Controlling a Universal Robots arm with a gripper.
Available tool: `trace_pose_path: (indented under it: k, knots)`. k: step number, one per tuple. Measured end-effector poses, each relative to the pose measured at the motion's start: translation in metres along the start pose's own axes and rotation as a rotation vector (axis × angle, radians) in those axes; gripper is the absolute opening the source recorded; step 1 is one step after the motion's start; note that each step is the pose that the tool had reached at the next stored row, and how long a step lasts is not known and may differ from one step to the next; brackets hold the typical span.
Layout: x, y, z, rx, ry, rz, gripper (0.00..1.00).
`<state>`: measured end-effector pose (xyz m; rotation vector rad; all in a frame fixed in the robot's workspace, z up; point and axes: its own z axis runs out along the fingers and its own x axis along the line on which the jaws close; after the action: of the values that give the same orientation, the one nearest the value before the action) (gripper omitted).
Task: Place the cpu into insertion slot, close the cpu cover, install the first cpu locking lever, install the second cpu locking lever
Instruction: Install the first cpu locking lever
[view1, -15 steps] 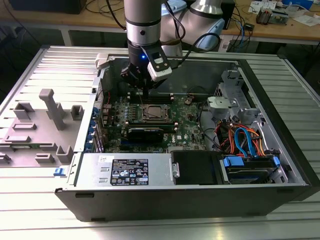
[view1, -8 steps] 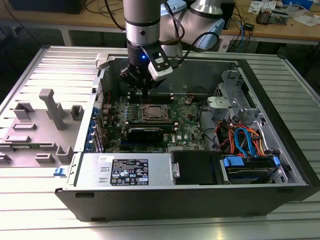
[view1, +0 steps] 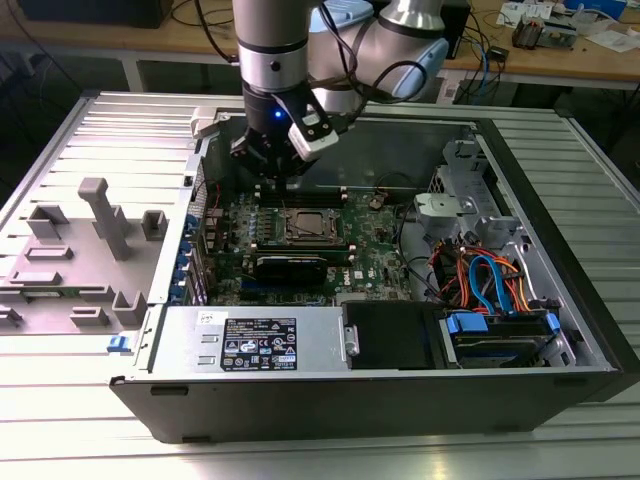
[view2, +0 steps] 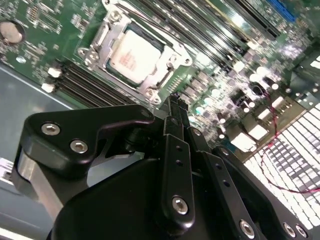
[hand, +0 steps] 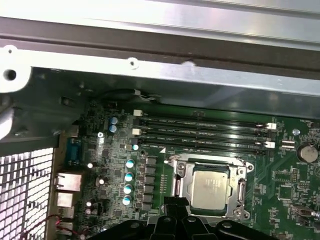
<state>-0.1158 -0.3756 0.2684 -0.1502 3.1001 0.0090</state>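
Observation:
The cpu (hand: 209, 187) (view2: 133, 56) lies flat in the insertion slot (view1: 305, 226) on the green board, its silver-grey top showing. Down over it lies the cpu cover (hand: 182, 185) (view2: 167, 60), a silvery frame around the chip. Thin wire levers (hand: 210, 159) run along the frame's edges. My gripper (view2: 174, 98) (hand: 175, 202) hovers just off one edge of the socket, fingers together and holding nothing. In the exterior view the gripper (view1: 282, 186) hangs above the board, behind the socket and toward that view's left.
Black memory slots (hand: 200, 132) run beside the socket. A black card (view1: 290, 265), the power supply (view1: 255, 342), coloured cables (view1: 490, 280) and the case's metal walls (hand: 150, 70) surround the board. A grey fixture tray (view1: 90, 250) lies outside the case at the exterior view's left.

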Motion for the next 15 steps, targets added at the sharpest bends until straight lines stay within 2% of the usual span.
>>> trace_pose_path:
  k: [4,7,9,15]
  knots:
    - [0.0106,0.0018,-0.0001,0.0002,-0.0011,0.003,0.11]
    - [0.0122,0.0021,0.0001,0.0009,-0.0011,0.024,0.11]
    - [0.0164,0.0025,0.0000,-0.0002,-0.0011,0.025,0.11]
    - [0.0175,0.0073,0.0006,-0.0004,-0.0012,0.025,0.11]
